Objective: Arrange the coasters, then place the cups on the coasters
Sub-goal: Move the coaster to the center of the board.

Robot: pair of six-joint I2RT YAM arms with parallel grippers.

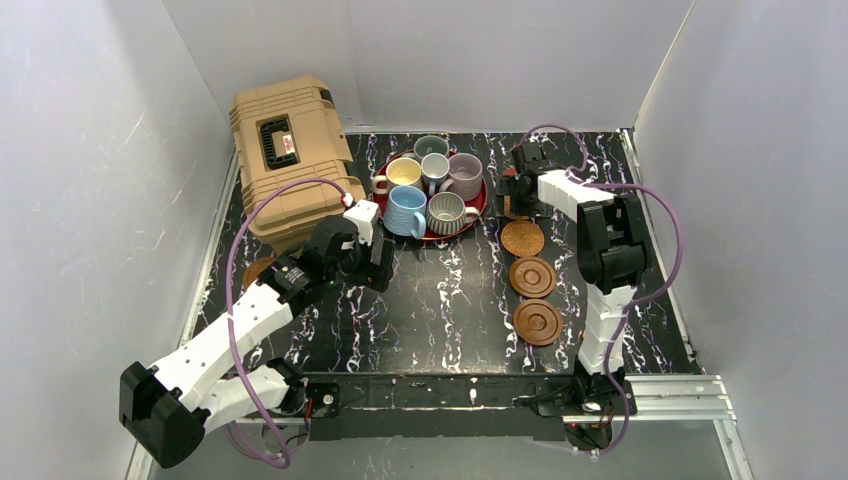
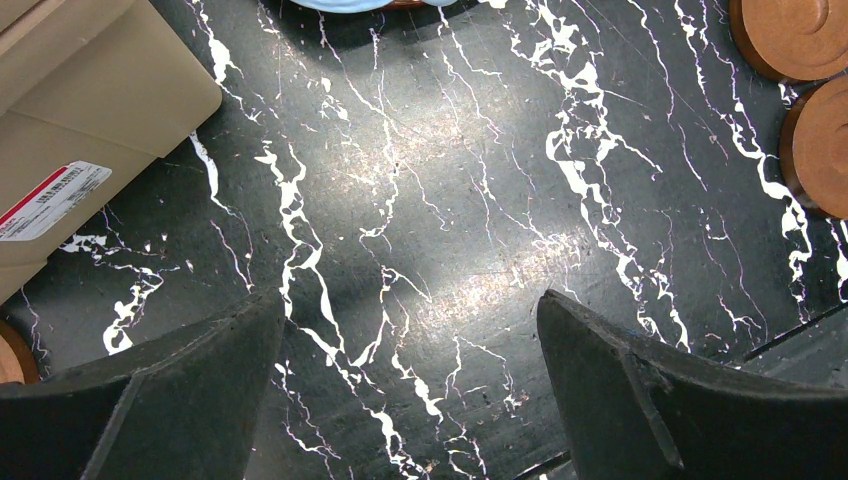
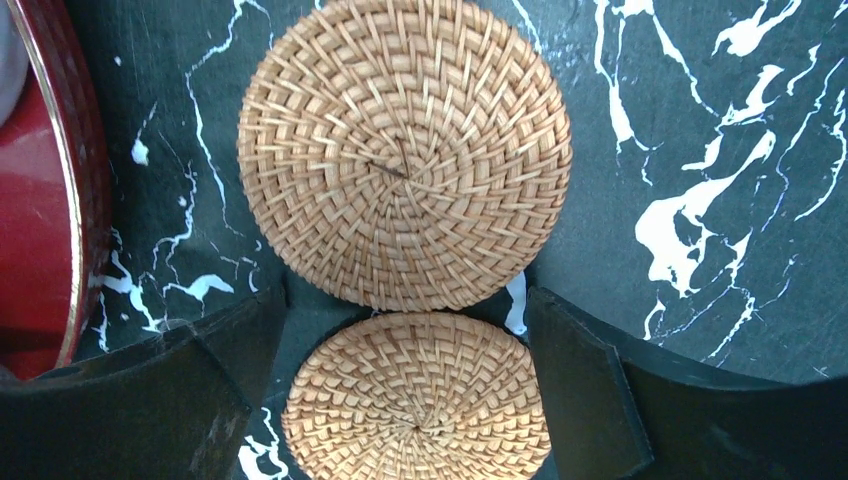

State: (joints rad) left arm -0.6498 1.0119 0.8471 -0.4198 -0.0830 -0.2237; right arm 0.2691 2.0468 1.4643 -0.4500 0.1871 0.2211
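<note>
Several cups (image 1: 405, 210) stand crowded on a red round tray (image 1: 480, 205) at the back middle. To its right runs a line of coasters: an orange woven one (image 1: 522, 238), then two dark wood ones (image 1: 532, 277) (image 1: 538, 322). My right gripper (image 1: 512, 195) (image 3: 405, 300) hangs open at the far end of that line, its fingers either side of a second woven coaster (image 3: 418, 400), beside the first woven coaster (image 3: 405, 150). My left gripper (image 1: 383, 270) (image 2: 408, 300) is open over bare table. Another brown coaster (image 1: 256, 270) peeks out by the left arm.
A tan hard case (image 1: 290, 160) (image 2: 90, 120) lies at the back left, close to the left arm. The tray's rim (image 3: 60, 200) is just left of the right fingers. Two wood coasters (image 2: 795, 35) (image 2: 825, 145) show at the left wrist view's right edge.
</note>
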